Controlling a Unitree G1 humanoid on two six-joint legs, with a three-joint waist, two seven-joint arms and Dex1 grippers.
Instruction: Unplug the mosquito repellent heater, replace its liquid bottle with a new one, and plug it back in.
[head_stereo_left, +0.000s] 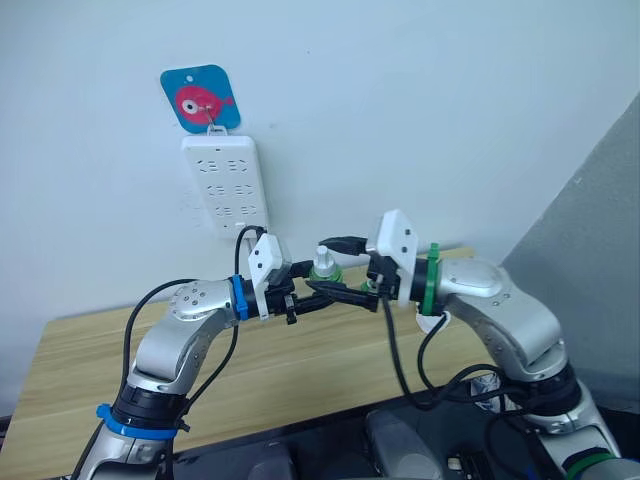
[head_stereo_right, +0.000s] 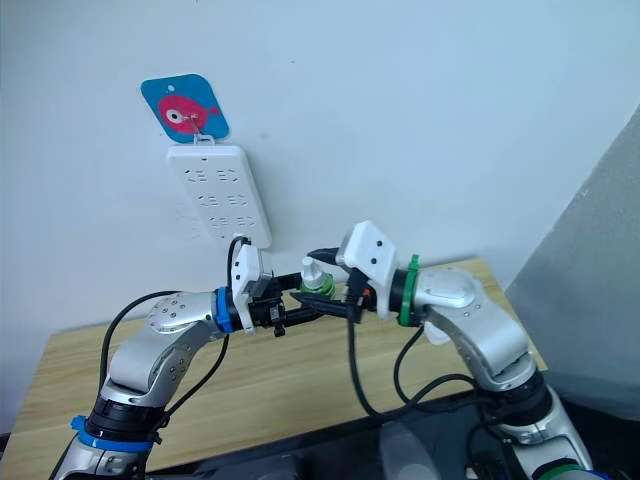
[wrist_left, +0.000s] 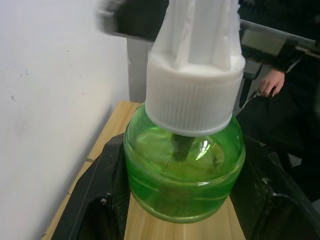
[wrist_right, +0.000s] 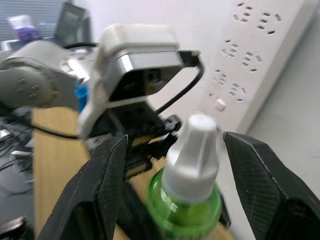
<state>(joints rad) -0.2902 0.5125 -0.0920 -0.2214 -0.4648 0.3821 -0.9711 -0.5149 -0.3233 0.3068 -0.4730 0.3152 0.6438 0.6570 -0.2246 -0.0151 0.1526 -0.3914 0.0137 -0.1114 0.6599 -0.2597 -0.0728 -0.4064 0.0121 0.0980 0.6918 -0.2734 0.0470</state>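
Above the wooden surface (head_stereo_left: 300, 365), before the white wall, the left gripper (head_stereo_left: 318, 292) has its fingers clamped on the green liquid bottle (head_stereo_left: 325, 268); the right gripper's (head_stereo_left: 345, 290) fingers are spread around it, below the power strip (head_stereo_left: 226, 184).

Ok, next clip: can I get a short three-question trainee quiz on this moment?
1. True or false: the long white multi-socket power strip lies flat on the light wooden table.
2. The round transparent green liquid bottle with a white ribbed cap is gripped by: A) the left tool; B) a person's hand; C) nothing, it stands on the table.
3. Fill in: the fingers of the right tool flank the cap, standing ____.

Key: 1 false, it hangs on the wall; 2 A; 3 open.
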